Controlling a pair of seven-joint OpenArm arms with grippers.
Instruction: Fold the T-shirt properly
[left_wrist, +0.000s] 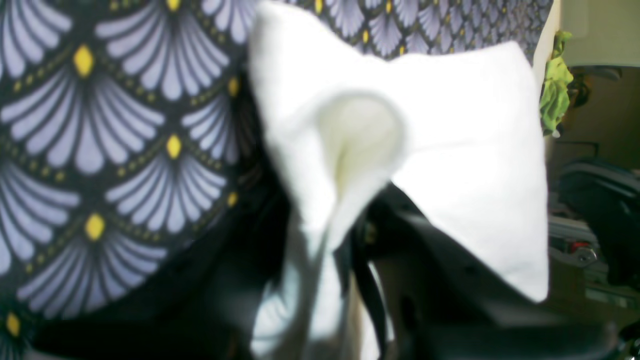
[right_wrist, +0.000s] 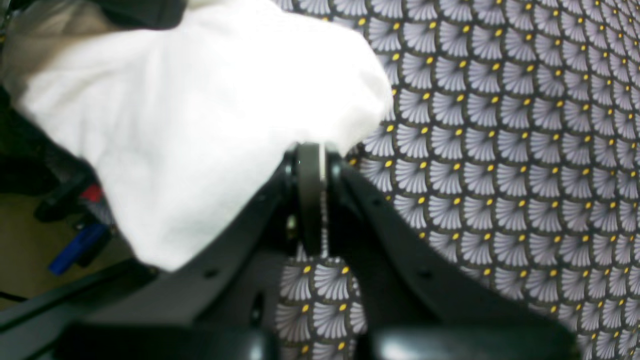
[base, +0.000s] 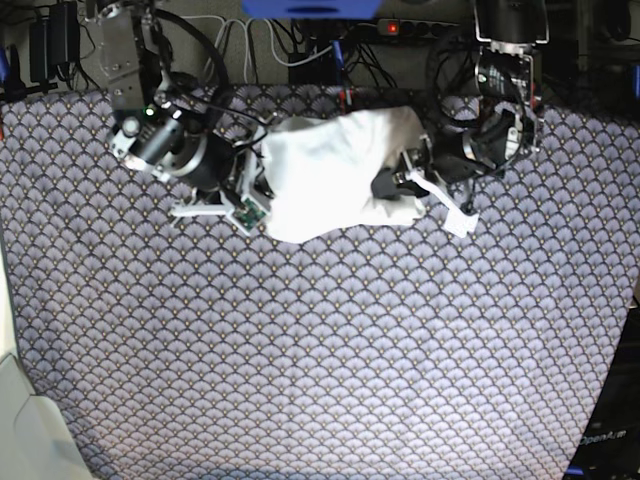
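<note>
The white T-shirt hangs bunched between my two grippers above the far middle of the patterned table; only plain white cloth shows, no print. My left gripper holds the shirt's right side; in the left wrist view its dark jaws are shut on a pinched fold of the T-shirt, which fans out above them. My right gripper holds the shirt's left side; in the right wrist view its jaws are shut on an edge of the T-shirt.
A fan-patterned cloth covers the table. Cables and a power strip run along the far edge. A green rag hangs by the table's edge. A blue object lies on the floor beyond the edge.
</note>
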